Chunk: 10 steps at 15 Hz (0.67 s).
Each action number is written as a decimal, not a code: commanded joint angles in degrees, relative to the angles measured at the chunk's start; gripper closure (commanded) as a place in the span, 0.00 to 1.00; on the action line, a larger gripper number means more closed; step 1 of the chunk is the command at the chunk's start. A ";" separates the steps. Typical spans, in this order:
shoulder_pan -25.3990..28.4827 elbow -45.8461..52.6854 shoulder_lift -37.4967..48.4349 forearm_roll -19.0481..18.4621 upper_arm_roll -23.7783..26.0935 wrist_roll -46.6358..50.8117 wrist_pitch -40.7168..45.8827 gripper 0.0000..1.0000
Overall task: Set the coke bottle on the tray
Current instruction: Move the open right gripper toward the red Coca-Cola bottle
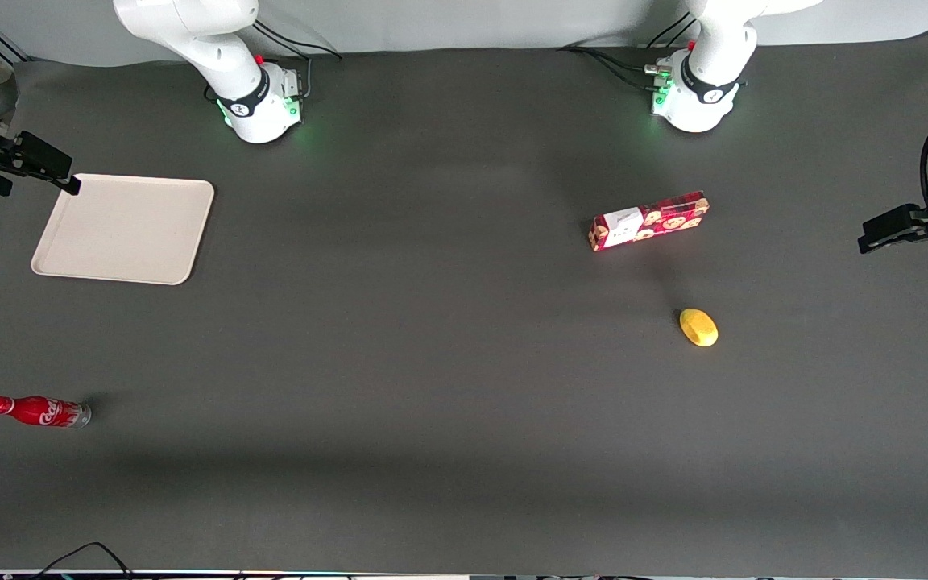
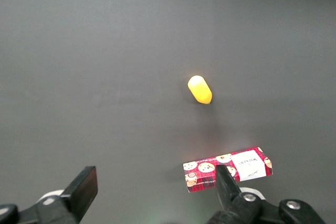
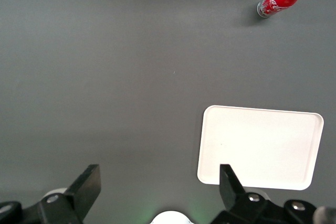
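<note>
1. Surface. The table was covered edge to edge with a dark grey matte sheet. A pale wall ran along the upper edge of the front frame, and black cables lay at the lower edge.

2. Tool. My gripper hung above the table at the working arm's end, over the corner of the tray. Its two fingers stood wide apart with nothing between them.

3. Task items. The tray lay flat in the upper part of the front frame, near my arm's base, which glowed green. The coke bottle rested on the sheet, nearer to the front camera than the tray and well apart from it. I could not tell whether it stood upright or lay on its side.

4. Other items. A red cookie box and a yellow fruit lay toward the parked arm's end, the fruit nearer the front camera.
</note>
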<state>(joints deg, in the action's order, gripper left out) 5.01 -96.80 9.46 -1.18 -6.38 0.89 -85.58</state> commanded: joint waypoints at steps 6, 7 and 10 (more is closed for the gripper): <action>0.53 -1.02 1.27 -0.75 -0.04 2.01 -0.72 0.00; 0.18 -0.76 1.00 -0.67 -0.04 2.01 -0.72 0.00; -0.53 -0.59 0.21 -0.58 0.22 1.92 -0.73 0.00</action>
<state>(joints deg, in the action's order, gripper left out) 4.90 -96.80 9.46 -1.18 -6.41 1.35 -85.71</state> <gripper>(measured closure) 0.000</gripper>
